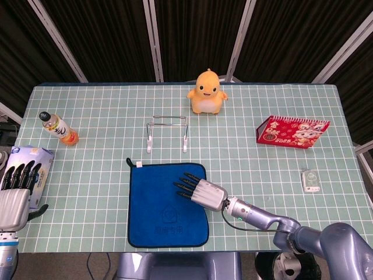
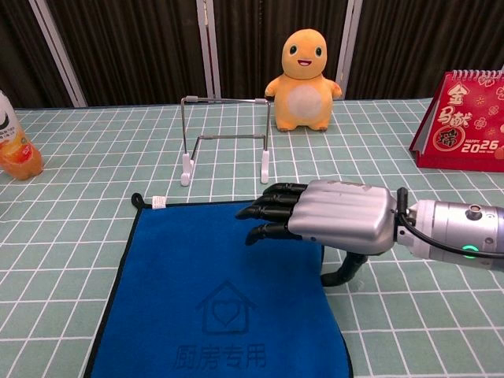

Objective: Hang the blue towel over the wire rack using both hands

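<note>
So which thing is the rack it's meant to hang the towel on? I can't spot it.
Start at the orange toy dinosaur at the far edge of the table. Just in front of it and to its left stands the rack, directly beyond the blue towel. It is the only bare metal frame: thin silver wire on white feet.

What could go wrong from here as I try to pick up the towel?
The right hand sits over the flat blue cloth towel's right edge while the left hand is far off by the table's left edge; a one-handed lift would probably bunch it. The thin wire rack looks light, so dragging cloth across might tip it.
</note>
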Robot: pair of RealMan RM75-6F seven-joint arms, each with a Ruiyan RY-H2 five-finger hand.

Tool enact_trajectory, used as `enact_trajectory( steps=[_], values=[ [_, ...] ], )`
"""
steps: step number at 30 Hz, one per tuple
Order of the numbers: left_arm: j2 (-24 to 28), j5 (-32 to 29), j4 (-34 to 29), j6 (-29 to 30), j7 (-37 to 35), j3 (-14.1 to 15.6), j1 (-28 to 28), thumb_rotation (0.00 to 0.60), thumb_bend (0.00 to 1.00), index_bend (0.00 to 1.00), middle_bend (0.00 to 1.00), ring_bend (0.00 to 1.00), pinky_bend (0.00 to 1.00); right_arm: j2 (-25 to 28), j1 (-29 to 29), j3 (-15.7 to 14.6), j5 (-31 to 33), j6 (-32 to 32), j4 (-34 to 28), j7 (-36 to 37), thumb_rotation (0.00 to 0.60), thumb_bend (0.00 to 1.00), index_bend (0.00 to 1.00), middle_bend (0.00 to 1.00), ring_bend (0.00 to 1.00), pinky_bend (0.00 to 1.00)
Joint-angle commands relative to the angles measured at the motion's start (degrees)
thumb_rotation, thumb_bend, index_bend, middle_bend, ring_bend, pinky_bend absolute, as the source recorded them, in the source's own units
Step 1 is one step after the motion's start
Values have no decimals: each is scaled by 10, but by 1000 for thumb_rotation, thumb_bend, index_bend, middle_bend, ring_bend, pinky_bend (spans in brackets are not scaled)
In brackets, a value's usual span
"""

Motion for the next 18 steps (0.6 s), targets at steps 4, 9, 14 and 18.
enact_trajectory(
  steps=[4,9,14,18],
  values=[
    [-1,-1,1,-1,3,1,-1,600,0,0,0,0,0,-12,3,-3,8,16,5,25,600,528,345,17,0,0],
    [-3,-2,2,-2,4,2,-2,600,0,0,0,0,0,-18,4,-7,15,26,8,37,600,571,561,35,0,0],
    [-3,-4,4,-6,4,2,-5,600,0,0,0,0,0,-23,3,-11,20,33,12,43,600,558,609,41,0,0],
    [-6,0,8,-16,8,4,-12,600,0,0,0,0,0,-27,4,-14,22,37,16,45,600,556,614,42,0,0]
  ],
)
